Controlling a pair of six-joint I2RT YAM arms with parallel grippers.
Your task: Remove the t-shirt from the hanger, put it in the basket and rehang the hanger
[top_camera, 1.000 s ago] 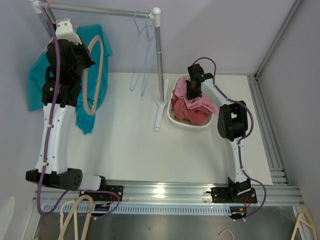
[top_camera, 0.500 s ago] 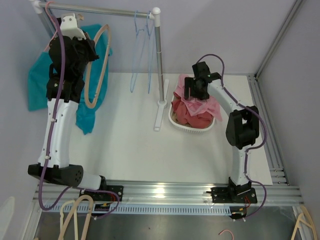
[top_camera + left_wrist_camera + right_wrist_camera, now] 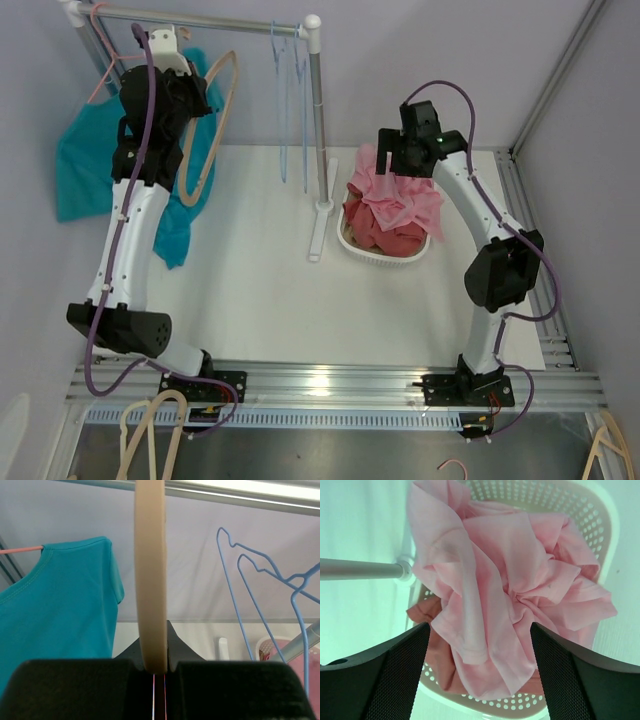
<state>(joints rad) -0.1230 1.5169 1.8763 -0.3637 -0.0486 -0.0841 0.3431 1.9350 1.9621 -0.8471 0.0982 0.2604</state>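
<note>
Listing our left gripper (image 3: pixel 159 672) clamped on beige hanger (image 3: pixel 150 580), its top cut off, right gripper (image 3: pixel 479 630) spread above crumpled pink t-shirt (image 3: pixel 520 580), perforated basket (image 3: pixel 600 525).

Right tool (image 3: pixel 480 630) spread wide above crumpled pink t-shirt (image 3: pixel 510 595) in basket (image 3: pixel 601 516)

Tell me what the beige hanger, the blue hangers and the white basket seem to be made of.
The beige hanger: thick, smooth, matte band with no grain showing; plastic or painted wood, cannot tell which.
The blue hangers: thin bent rod of even colour, probably coated wire or slim plastic.
The white basket: rows of small moulded holes and a rounded rim, surely plastic.
</note>
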